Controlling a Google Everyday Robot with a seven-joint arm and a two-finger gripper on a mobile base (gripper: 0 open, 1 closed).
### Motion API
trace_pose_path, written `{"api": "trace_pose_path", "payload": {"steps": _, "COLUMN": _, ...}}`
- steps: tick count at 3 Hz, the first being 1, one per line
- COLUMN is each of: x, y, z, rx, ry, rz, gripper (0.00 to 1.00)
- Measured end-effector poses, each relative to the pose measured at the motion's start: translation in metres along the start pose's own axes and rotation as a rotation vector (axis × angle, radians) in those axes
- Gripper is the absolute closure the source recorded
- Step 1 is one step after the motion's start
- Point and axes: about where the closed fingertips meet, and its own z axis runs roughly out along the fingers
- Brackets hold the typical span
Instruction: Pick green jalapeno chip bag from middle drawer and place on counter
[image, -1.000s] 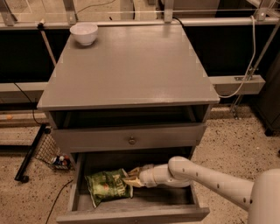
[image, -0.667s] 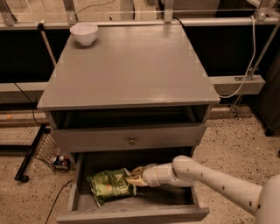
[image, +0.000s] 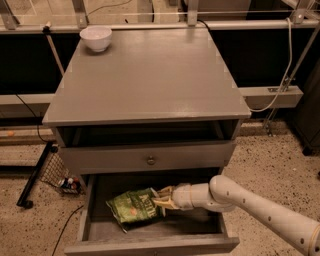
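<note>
The green jalapeno chip bag (image: 132, 206) lies crinkled in the open middle drawer (image: 150, 245), left of centre on its grey floor. My gripper (image: 162, 199) reaches in from the right, low inside the drawer, and its fingers are closed on the bag's right edge. The white arm (image: 260, 212) runs from the lower right corner across the drawer's right wall. The counter (image: 150, 75) is the broad grey cabinet top above.
A white bowl (image: 96, 37) stands at the counter's far left corner. The drawer with a round metal knob (image: 150, 160) is slightly open right above the middle drawer. A black wire rack (image: 45, 172) and cables lie on the floor at left.
My gripper has moved a little up and right with the bag's right edge. The bag has shifted slightly up and right and looks more bunched.
</note>
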Motion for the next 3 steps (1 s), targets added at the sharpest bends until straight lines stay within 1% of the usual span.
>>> {"api": "trace_pose_path", "payload": {"steps": 1, "x": -0.023, "y": -0.012, "z": -0.034, "rx": 0.030, "ry": -0.043, "rz": -0.068, "gripper": 1.00}}
{"api": "trace_pose_path", "payload": {"steps": 2, "x": -0.042, "y": -0.020, "z": -0.055, "rx": 0.038, "ry": -0.064, "rz": -0.122, "gripper": 1.00}}
{"api": "trace_pose_path", "payload": {"steps": 3, "x": -0.064, "y": -0.028, "z": -0.066, "rx": 0.022, "ry": -0.043, "rz": -0.197, "gripper": 1.00}}
